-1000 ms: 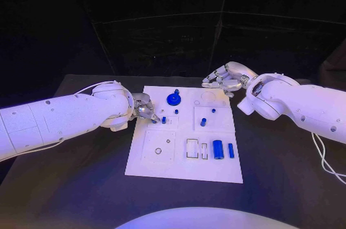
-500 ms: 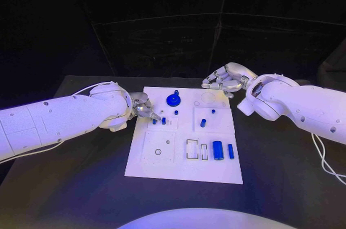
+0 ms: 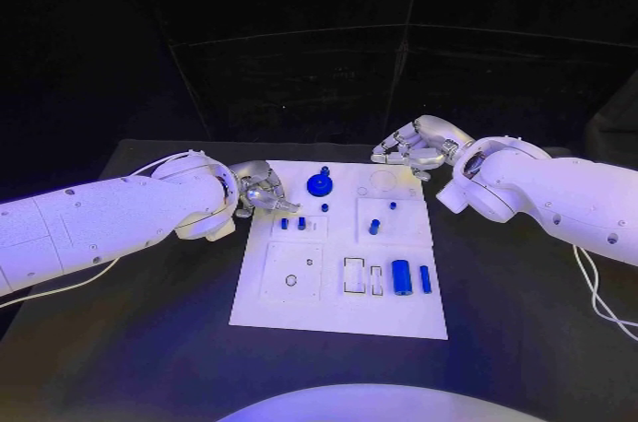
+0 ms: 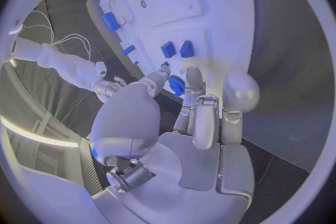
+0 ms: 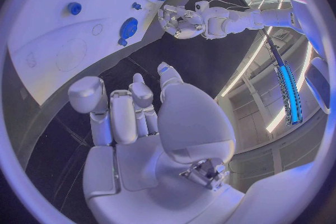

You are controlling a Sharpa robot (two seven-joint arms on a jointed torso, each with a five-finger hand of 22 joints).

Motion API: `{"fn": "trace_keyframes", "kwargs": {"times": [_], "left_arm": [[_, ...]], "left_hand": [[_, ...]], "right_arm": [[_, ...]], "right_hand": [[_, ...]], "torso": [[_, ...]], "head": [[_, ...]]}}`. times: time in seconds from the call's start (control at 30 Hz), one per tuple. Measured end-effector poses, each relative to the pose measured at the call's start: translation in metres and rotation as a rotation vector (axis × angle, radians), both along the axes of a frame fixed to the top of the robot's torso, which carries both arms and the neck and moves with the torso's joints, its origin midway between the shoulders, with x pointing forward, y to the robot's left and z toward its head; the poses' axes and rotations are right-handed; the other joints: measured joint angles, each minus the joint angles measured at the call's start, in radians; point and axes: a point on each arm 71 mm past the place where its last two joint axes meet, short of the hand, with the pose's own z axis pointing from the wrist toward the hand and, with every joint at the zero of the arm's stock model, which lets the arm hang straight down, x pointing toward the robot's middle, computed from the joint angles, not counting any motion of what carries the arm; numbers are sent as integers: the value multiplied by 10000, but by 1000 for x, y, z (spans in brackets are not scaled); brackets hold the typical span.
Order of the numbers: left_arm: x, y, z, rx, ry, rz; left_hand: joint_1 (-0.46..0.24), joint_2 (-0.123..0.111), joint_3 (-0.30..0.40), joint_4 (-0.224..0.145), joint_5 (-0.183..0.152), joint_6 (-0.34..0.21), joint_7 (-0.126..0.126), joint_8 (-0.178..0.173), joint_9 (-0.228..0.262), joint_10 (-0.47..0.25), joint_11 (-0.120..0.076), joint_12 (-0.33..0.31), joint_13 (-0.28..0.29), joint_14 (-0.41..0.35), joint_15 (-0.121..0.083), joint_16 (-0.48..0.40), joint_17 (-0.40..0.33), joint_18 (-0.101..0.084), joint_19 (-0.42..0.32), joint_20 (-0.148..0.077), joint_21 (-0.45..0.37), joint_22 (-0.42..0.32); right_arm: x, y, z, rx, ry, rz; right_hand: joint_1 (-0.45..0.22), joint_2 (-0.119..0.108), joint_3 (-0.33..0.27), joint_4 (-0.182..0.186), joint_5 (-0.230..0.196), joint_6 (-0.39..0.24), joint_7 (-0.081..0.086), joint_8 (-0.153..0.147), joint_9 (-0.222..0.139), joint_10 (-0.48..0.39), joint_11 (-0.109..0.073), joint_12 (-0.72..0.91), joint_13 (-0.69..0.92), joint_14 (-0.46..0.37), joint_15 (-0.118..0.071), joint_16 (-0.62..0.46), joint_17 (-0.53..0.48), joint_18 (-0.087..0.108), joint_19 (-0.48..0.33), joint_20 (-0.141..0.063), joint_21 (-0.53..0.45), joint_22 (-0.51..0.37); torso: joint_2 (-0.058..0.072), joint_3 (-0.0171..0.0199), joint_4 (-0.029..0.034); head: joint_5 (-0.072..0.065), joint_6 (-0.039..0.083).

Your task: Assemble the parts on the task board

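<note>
The board [image 3: 339,302] lies in the middle of the black table [image 3: 147,348], long side running away from the robot. The left hand [image 3: 264,194] sits at the board's left edge near the far end, fingers curled in toward each other; the head view shows nothing between them, but whether the tips pinch something I cannot tell. In the left wrist view the fingers [image 4: 203,120] lie side by side, pointing at the board's edge.

Just beside that hand, two short pegs [image 3: 292,223] stand side by side in a raised square of the board. Beyond them sits a round knob [image 3: 321,182] with a small peg [image 3: 324,206] near it. Toward the right side a slanted peg [image 3: 375,226] lies in another square, with a tiny one [image 3: 394,204] further back. Near the front, a thick cylinder [image 3: 402,275] and a thinner pin [image 3: 426,277] lie parallel — beside a pale rectangular slot [image 3: 355,275].

The right hand [image 3: 412,148] hangs past the board's far right corner, off the plate, fingers bent inward and holding nothing — the right wrist view shows them [image 5: 120,115] folded together over the dark table.
</note>
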Motion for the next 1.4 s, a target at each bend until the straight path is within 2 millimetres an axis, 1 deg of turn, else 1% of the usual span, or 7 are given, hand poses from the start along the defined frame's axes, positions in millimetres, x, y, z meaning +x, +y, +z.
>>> {"fn": "trace_keyframes", "kwargs": {"times": [0.07,0.2,0.5,0.67,0.87,1.03,1.4], "left_arm": [[1,-3,3,-586,-266,-209],[1,-15,10,-1670,-958,-896],[3,-47,18,-1759,-2842,-2796],[4,-57,12,-846,-3524,-3632],[7,-70,3,115,-3970,-4353],[10,-78,-4,763,-4108,-4722],[15,-87,-8,1266,-4294,-4987]], "left_hand": [[741,102,403,-402,0,-120,131,-139,-211,-1020,202,-759,-487,-827,214,-1660,-1314,352,-1128,175,-2328,-1829],[2043,-97,1297,-1297,0,-255,404,-802,-848,-2216,610,-2105,-1522,-3525,569,-5095,-4691,389,-2325,504,-3911,-2873],[2532,-562,1066,-1824,0,626,358,-1981,-2039,-2022,583,-3071,-2958,-3124,561,-5498,-5671,387,-1878,542,-4147,-3219],[2521,-573,763,-1826,0,966,293,-2422,-2454,-1978,599,-3436,-3530,-2681,553,-5079,-5613,386,-1543,548,-4147,-3322],[2581,-513,503,-1813,0,1333,223,-2856,-2848,-1976,597,-3707,-4114,-1366,495,-3248,-3990,387,-809,494,-3853,-3250],[2641,-454,457,-1782,0,1596,139,-3087,-3085,-1781,546,-3859,-4511,-477,437,-1747,-2430,388,57,434,-2211,-1932],[2760,-334,457,-1781,-1,1829,121,-3293,-3284,-1589,541,-3979,-4887,-115,433,-1025,-1646,226,566,375,-691,-638]], "right_arm": [[0,0,0,-1,0,-4],[0,0,0,-1,-1,-4],[1,1,0,7,-9,11],[1,2,0,16,-16,33],[1,3,0,26,-25,53],[1,4,0,32,-29,67],[1,6,0,48,-33,113]], "right_hand": [[0,0,0,0,0,0,0,0,0,0,0,0,0,0,0,0,0,0,0,0,0,0],[0,0,0,0,0,0,0,0,0,0,0,0,0,0,0,0,0,0,0,0,0,0],[0,0,0,0,0,0,0,0,0,0,0,0,-26,0,0,0,-9,1,0,0,-38,1],[0,0,0,0,0,0,0,0,0,0,0,0,-41,0,0,0,-8,1,0,0,-38,1],[0,0,0,0,0,0,0,0,0,-37,37,0,-45,0,0,0,-8,0,0,0,-38,2],[0,0,0,0,0,0,0,0,0,-36,36,0,-45,0,0,0,-8,0,0,0,-38,2],[0,0,0,0,0,0,0,0,0,-36,36,0,-44,0,0,0,-7,0,0,0,-38,2]], "torso": [[0,2,1],[0,4,1],[6,4,-13],[6,10,-16],[13,9,-29],[15,9,-33],[13,6,-24]], "head": [[-11,21],[-14,47],[-58,128],[-67,162],[-98,197],[-113,196],[-159,176]]}}
